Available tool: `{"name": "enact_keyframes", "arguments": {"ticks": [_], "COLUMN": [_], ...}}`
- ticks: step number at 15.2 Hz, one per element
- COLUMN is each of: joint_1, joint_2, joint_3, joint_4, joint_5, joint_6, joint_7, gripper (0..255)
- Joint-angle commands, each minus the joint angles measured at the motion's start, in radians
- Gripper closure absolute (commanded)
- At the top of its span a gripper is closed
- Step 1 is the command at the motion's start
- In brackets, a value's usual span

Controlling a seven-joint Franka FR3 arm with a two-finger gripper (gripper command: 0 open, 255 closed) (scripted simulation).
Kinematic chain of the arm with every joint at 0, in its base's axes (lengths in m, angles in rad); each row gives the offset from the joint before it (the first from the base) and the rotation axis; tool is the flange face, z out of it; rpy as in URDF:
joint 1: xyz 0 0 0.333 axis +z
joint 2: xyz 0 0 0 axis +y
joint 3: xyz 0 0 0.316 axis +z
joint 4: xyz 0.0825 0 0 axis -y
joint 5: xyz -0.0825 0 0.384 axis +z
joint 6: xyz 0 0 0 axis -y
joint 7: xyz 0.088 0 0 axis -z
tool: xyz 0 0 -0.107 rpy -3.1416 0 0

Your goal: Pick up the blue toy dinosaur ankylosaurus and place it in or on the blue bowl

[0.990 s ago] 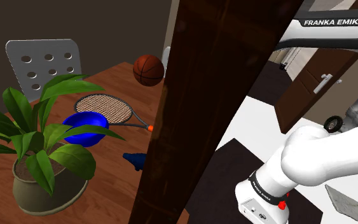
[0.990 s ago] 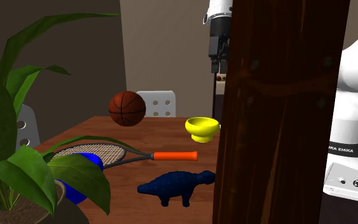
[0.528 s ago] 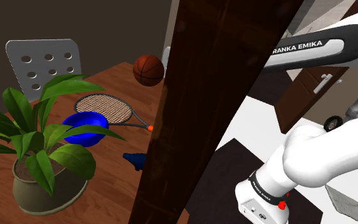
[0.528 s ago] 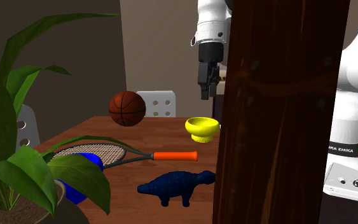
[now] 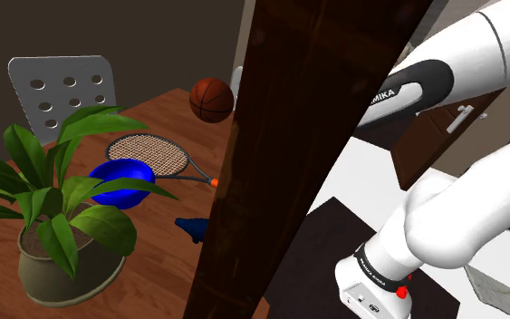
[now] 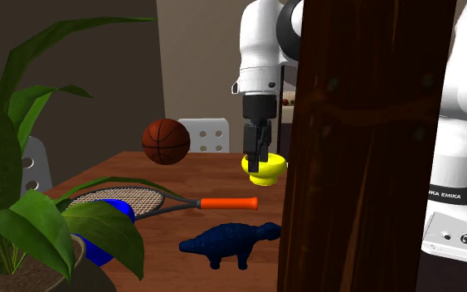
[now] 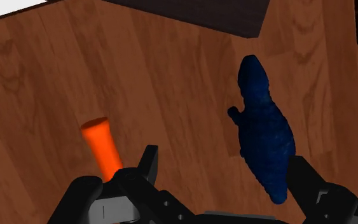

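Observation:
The dark blue toy dinosaur (image 6: 227,241) lies on its feet on the wooden table, near the front edge; its tail end peeks out beside the dark post (image 5: 189,227). In the wrist view the dinosaur (image 7: 266,143) lies below my open gripper (image 7: 227,175), close to one finger (image 7: 304,181), with nothing between the fingers. My gripper (image 6: 255,166) hangs above the table, over the dinosaur and in front of a yellow bowl. The blue bowl (image 5: 121,181) sits by the plant, and leaves partly hide this blue bowl (image 6: 100,245).
A racket (image 5: 149,154) with an orange handle (image 6: 227,202) lies behind the blue bowl and dinosaur. A basketball (image 6: 166,141) and yellow bowl (image 6: 265,169) stand further back. A potted plant (image 5: 58,227) fills the corner. A dark wooden post (image 6: 364,149) blocks much of both outside views.
The arm has swung down and toward the second exterior view's left, bringing the gripper from high up to just above the table near the yellow bowl. Objects have not moved.

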Motion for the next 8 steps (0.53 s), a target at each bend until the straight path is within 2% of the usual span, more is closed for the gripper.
{"name": "enact_keyframes", "arguments": {"ticks": [1, 5, 8], "joint_1": [0.013, 0.031, 0.052], "joint_2": [0.072, 0.234, 0.361], "joint_3": [0.026, 0.069, 0.083], "joint_4": [0.003, 0.037, 0.075], "joint_5": [-0.002, -0.046, -0.111], "joint_6": [0.068, 0.190, 0.271], "joint_7": [0.015, 0.064, 0.121], "gripper": [0, 0, 0]}}
